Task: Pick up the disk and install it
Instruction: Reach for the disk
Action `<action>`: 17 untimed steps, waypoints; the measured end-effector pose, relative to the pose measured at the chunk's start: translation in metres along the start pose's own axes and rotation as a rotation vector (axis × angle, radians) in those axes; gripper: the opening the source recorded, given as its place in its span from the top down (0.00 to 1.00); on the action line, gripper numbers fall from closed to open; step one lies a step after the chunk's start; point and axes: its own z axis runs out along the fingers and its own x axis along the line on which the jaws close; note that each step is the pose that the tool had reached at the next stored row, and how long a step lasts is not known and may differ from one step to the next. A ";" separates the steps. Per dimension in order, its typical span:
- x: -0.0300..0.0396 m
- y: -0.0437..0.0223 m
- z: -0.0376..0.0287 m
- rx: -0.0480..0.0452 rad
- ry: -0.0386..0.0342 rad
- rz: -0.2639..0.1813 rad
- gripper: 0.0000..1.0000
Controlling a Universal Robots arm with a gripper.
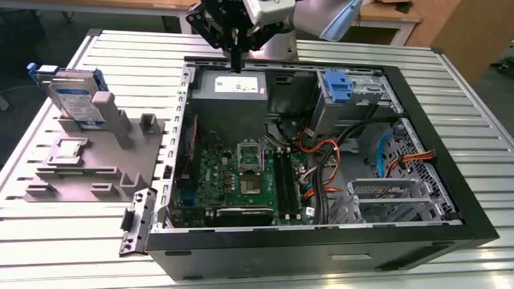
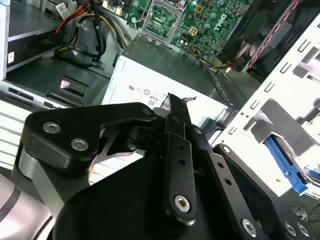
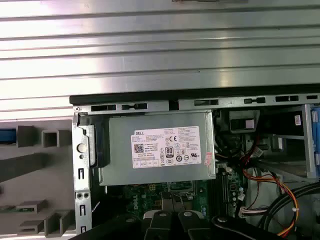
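Note:
The disk (image 1: 74, 96) is a grey drive with a white-and-blue label in a blue carrier. It stands upright on the grey fixture (image 1: 88, 174) at the exterior view's left, outside the open computer case (image 1: 321, 238). My gripper (image 1: 235, 62) hangs over the case's far edge, just above the grey power supply box (image 1: 231, 90) and well to the right of the disk. Its two fingers are pressed together, shut, with nothing between them. In the second wrist view the fingertips (image 2: 175, 102) point at the power supply's white label (image 2: 150, 90).
Inside the case lie the green motherboard (image 1: 241, 174), orange and black cables (image 1: 329, 162), and the silver drive bay (image 1: 353, 99) with an upright blue bracket (image 1: 337, 84). A silver cage (image 1: 393, 198) sits at the near right. Everything rests on a ribbed metal table (image 1: 136, 54).

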 end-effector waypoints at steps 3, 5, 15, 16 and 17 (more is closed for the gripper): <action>0.0000 0.0000 0.0000 0.0000 0.0000 0.000 0.90; 0.0000 0.0000 0.0000 0.0000 0.0000 0.000 0.90; 0.0092 -0.0007 -0.0003 0.0000 0.0000 0.000 0.90; 0.0118 -0.0009 -0.0003 -0.0001 -0.0001 0.000 0.90; 0.0139 -0.0006 -0.0003 0.0000 0.0000 0.000 0.90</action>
